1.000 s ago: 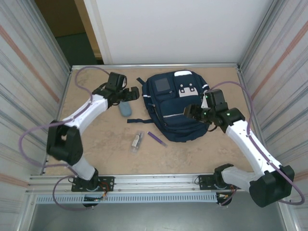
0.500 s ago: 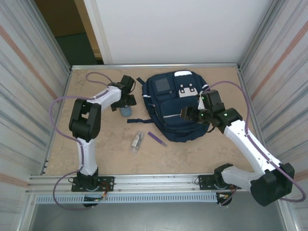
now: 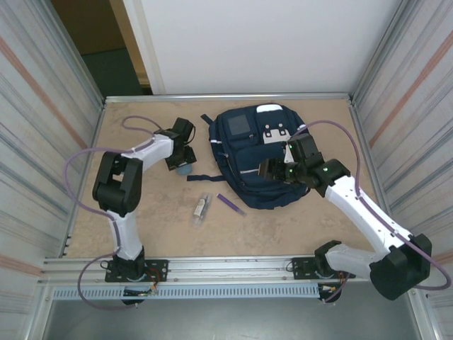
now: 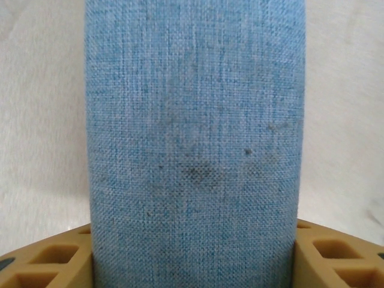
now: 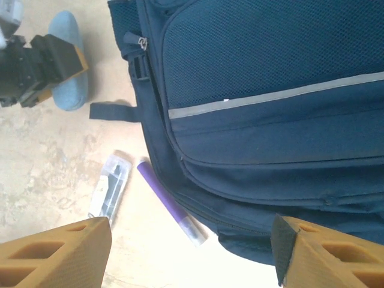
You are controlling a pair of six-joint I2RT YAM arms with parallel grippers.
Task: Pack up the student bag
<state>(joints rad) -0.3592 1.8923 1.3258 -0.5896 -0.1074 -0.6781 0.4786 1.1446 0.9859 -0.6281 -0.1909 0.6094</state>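
The student bag, a navy blue backpack with white patches, lies flat at the middle back of the table; its lower front shows in the right wrist view. To its left lies a blue fabric pouch. My left gripper is down over it. In the left wrist view the pouch spans the whole gap between the tan fingers, which touch both its sides. My right gripper hovers open over the bag's lower left edge, nothing between its fingers.
A purple pen lies against the bag's near edge, also in the right wrist view. A clear packet lies just left of it. A dark strap trails from the bag toward the pouch. Metal walls ring the table.
My left gripper has come down from beside the pouch onto it, and its jaws have narrowed onto the pouch's sides. My right gripper has shifted a little left over the bag.
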